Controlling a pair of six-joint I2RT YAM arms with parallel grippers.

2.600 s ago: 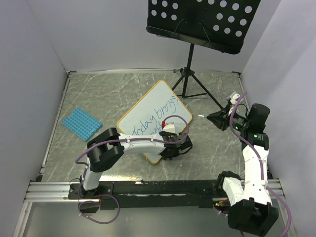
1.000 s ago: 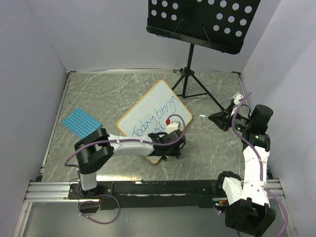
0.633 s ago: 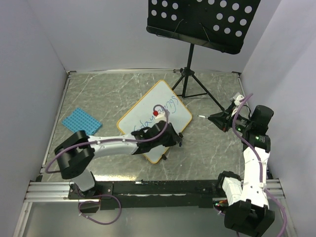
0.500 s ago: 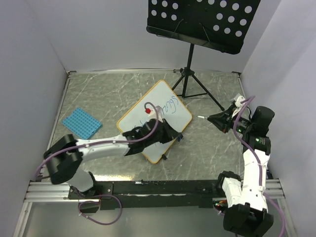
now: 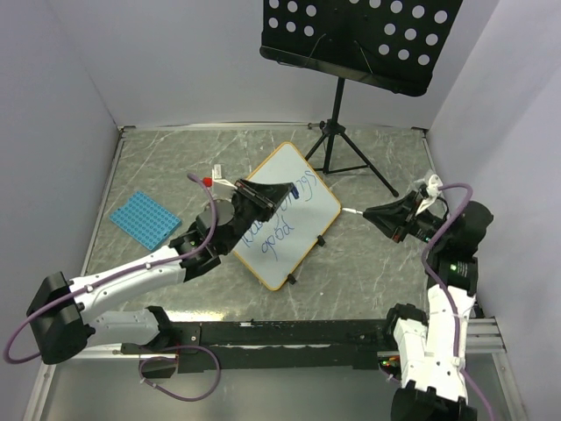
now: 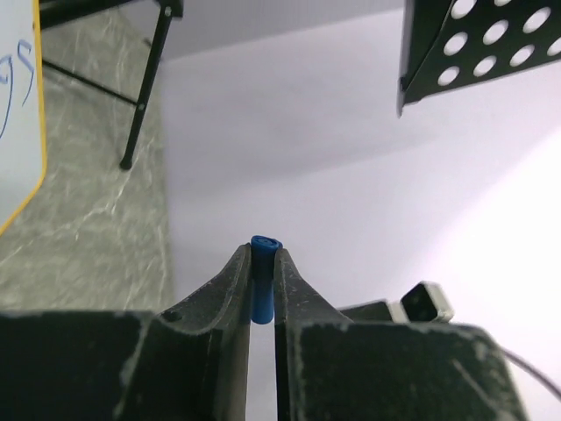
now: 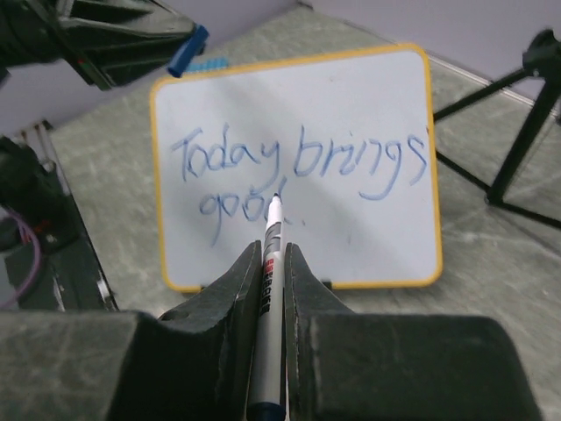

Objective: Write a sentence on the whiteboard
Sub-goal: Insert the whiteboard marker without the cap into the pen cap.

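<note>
The whiteboard (image 5: 321, 209) lies tilted on the table, orange-framed, also in the right wrist view (image 7: 368, 237). The sentence (image 7: 289, 171) in blue reads "Today brings good" in two lines (image 5: 273, 233). My left gripper (image 5: 292, 189) hovers over the board's upper left part, shut on a blue marker cap (image 5: 303, 186), which shows between its fingers (image 6: 262, 285). My right gripper (image 5: 379, 213) is off the board's right edge, shut on a white marker (image 7: 271, 263) with its tip (image 5: 354, 210) pointing at the board, off the surface.
A black perforated music stand (image 5: 359, 39) on a tripod (image 5: 337, 145) stands behind the board; one tripod leg (image 7: 517, 149) reaches near the board's far corner. A blue dimpled tray (image 5: 145, 219) lies at the left. Walls close in the table on three sides.
My left arm lifted off the board's near edge and swung back and left with the cap, uncovering the word "good". My right gripper edged left toward the board, marker still held.
</note>
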